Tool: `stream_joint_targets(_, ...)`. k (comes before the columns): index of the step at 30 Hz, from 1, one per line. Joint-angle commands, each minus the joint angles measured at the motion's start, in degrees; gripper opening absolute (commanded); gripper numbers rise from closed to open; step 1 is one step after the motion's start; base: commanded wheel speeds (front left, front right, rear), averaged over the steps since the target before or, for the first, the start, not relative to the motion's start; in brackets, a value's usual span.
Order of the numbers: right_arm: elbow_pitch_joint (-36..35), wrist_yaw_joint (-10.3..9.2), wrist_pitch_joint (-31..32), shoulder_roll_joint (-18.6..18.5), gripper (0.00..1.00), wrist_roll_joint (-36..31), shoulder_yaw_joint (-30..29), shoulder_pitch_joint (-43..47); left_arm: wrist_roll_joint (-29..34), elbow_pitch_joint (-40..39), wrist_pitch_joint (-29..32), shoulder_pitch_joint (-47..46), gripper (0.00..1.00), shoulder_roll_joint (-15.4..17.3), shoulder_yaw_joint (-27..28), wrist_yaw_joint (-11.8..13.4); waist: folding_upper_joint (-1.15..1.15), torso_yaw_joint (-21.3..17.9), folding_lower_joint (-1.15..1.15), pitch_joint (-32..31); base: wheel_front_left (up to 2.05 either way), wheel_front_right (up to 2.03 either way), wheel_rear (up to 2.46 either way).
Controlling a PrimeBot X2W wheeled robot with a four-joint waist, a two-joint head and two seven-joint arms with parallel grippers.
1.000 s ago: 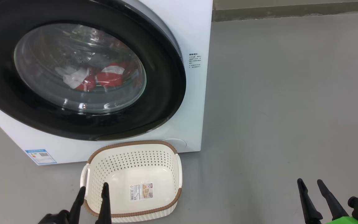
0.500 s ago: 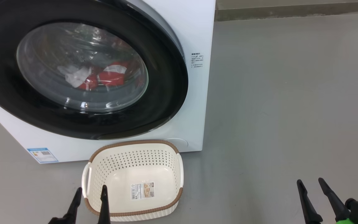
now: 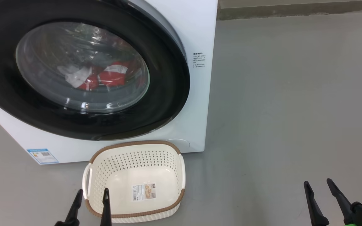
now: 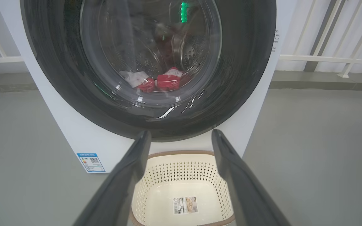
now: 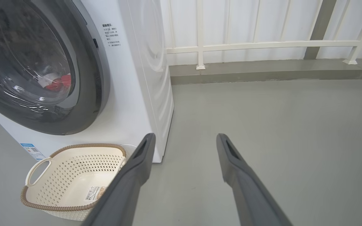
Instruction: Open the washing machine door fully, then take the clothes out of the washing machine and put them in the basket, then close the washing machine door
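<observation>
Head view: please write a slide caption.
Door shut, clothes inside washer, empty basket before it; left gripper, right gripper open.

No wording is legible. The big white front-loading washing machine (image 3: 196,110) bears a small blue label (image 3: 42,155) with a QR code low on its front, and a block of tiny black print (image 3: 199,60) higher up. The cream perforated plastic basket (image 3: 134,143) holds a paper label (image 3: 145,192) with a barcode.
</observation>
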Motion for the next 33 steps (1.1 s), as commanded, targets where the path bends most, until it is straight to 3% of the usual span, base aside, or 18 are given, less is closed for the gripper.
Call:
stream_joint_targets(1, -1.7, 0.43, -0.7, -1.0, 1.0, -0.3, 0.8, -0.1, 0.8, -1.2, -0.7, -0.2, 1.0, 0.6, 1.7, 0.6, 0.0, 0.0, 0.0, 0.0, 0.0, 0.0, 0.0)
stream_joint_targets(13, -1.8, 0.43, -0.7, -0.8, 1.0, 0.0, 0.8, -0.3, 0.5, -1.0, -0.7, -0.3, 1.0, 0.6, 1.5, 0.6, 0.0, 0.3, 0.0, 0.0, 0.0, 0.0, 0.0)
stream_joint_targets(14, -1.9, 0.43, -0.7, -0.8, 0.93, 0.1, 0.8, -0.4, 0.7, -1.0, -0.7, -0.4, 1.0, 0.6, 1.4, 0.7, 0.0, 0.4, 0.0, 0.0, 0.0, 0.0, 0.0)
stream_joint_targets(15, -2.0, 0.43, -0.7, -0.8, 0.4, 0.3, 0.9, -0.6, 0.8, -1.0, -0.7, -0.4, 1.0, 0.6, 1.3, 0.7, 0.0, 0.4, 0.0, 0.0, 0.0, 0.0, 0.0)
stream_joint_targets(16, -2.1, 0.43, -0.7, -0.8, 0.0, 0.5, 1.1, -0.8, 0.8, -1.1, -0.7, -0.5, 1.0, 0.6, 1.2, 0.7, 0.0, 0.4, 0.0, 0.1, 0.0, 0.0, 0.0)
stream_joint_targets(25, -3.4, 0.43, -0.7, -0.4, 0.0, 10.6, 5.2, -10.3, 0.9, -1.4, -0.7, -1.1, 1.0, 0.6, 0.2, 1.0, 0.0, 0.6, 0.0, 1.4, 0.0, 0.0, 0.0)
stream_joint_targets(33, -4.2, 0.43, -0.7, -0.2, 0.0, 26.3, 11.1, -21.5, 0.5, -1.7, -0.7, -1.3, 1.0, 0.6, -1.4, 1.2, 0.0, 2.2, 0.0, 2.1, 0.0, 0.0, 0.0)
